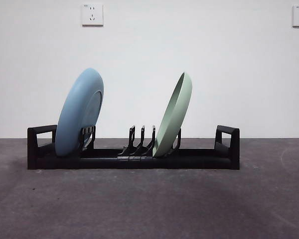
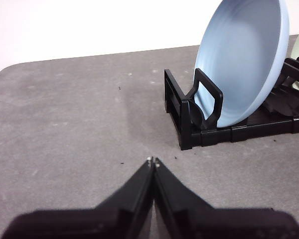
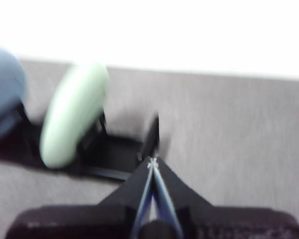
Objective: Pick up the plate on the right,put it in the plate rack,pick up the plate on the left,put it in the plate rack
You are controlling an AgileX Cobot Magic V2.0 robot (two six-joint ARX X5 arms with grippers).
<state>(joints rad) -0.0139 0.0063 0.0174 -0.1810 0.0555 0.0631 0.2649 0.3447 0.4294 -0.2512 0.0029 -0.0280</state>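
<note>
The black plate rack [image 1: 139, 160] lies across the table with both plates standing in it. A blue plate [image 1: 79, 113] leans in its left end and a pale green plate [image 1: 173, 115] leans right of the middle dividers. My left gripper [image 2: 153, 161] is shut and empty, low over the table some way off the rack's left loop end [image 2: 209, 102], with the blue plate [image 2: 241, 59] beyond. My right gripper [image 3: 152, 163] is shut and empty near the rack's right end [image 3: 150, 134]; its view is blurred, showing the green plate [image 3: 72, 112] and the blue plate [image 3: 5, 84]. Neither arm shows in the front view.
Grey tabletop [image 1: 149, 204] stretches in front of the rack and to both sides. A white wall with two power sockets [image 1: 92, 14] stands behind. The table's far left corner [image 2: 0, 72] is rounded.
</note>
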